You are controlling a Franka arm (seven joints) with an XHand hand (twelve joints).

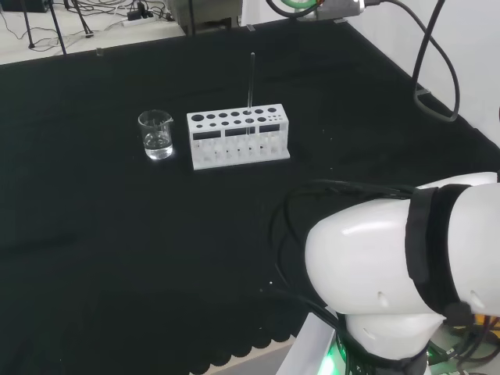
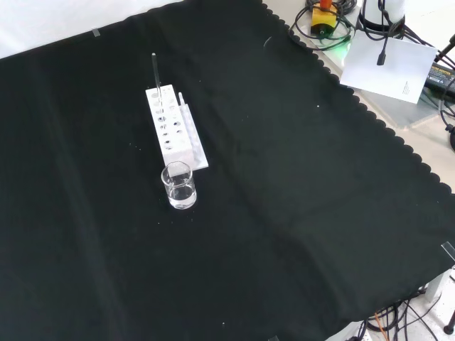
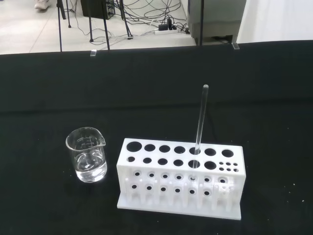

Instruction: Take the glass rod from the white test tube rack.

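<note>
Two pieces of ware sit on the black cloth (image 1: 117, 258) in the head view: a white test tube rack (image 1: 238, 139) just above the middle of the frame and a small clear beaker (image 1: 156, 134) just to its left, apart from it. The glass rod (image 1: 251, 82) stands upright in a hole toward the rack's right end, so most of its length rises free above the rack where fingers could close on it. The arm's white link (image 1: 391, 266) bulks at the lower right, well apart from the rack.

From the front view, the rack (image 2: 170, 128) lies in the upper left of the frame, running lengthwise away from the camera, with the beaker (image 2: 178, 185) just below its near end. The rod (image 2: 154, 71) rises from the far end, the side away from the beaker, which leaves the approach to it clear.

Seen by the wrist view, the rack (image 3: 181, 178) sits low in the frame with the rod (image 3: 200, 120) planted in a back-row hole, and the beaker (image 3: 87, 154) holds a little clear liquid. Whether the fingers are open or closed I cannot tell. By my judgement the reach has yet to begin.
</note>
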